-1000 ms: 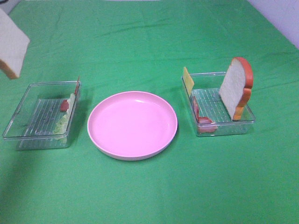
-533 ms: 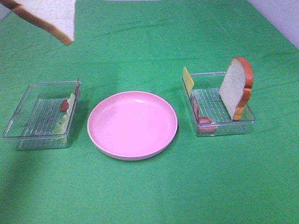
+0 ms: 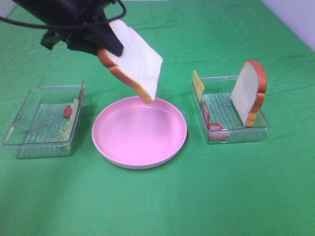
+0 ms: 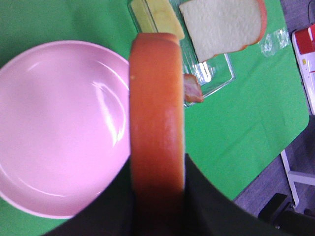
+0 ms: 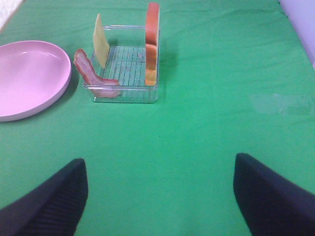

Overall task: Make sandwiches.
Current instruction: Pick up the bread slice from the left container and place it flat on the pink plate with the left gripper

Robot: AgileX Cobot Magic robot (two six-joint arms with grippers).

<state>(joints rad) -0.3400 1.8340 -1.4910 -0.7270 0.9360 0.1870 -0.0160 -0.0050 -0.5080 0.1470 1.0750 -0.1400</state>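
The plate (image 3: 139,132) is bare. Open green cloth (image 3: 162,206) lies in front of it and behind it. A clear tray stands on each side of the plate, the left tray (image 3: 19,140) and the right tray (image 3: 256,129), each with a strip of cloth between it and the plate's rim. The cloth ends at the far right, well beyond the right tray.

My left arm is cut off by the top of the high view, and its dark fingers are hard to tell apart there. My left wrist camera sees the held slice (image 3: 135,61) edge-on, only its orange crust, which hides a band of the plate and part of the right tray. In the left tray, lettuce (image 3: 69,124) and a bacon bit (image 3: 67,111) lean on the wall nearest the plate, and their shapes blur through the plastic. In the right tray, cheese (image 3: 198,84) stands at the far corner nearest the plate and a bacon strip (image 3: 212,124) lies along the plate-side wall. The standing slice (image 3: 248,93) is upright on the side away from the plate.

My left gripper (image 3: 105,49) is clamped on the crust of the held slice. The slice hangs tilted below it, with its lowest corner over the plate's far rim, and I cannot tell whether it touches. My right gripper (image 5: 160,196) has its fingers spread wide with nothing between them. It is over bare cloth, nearer than the right tray and well apart from the plate.
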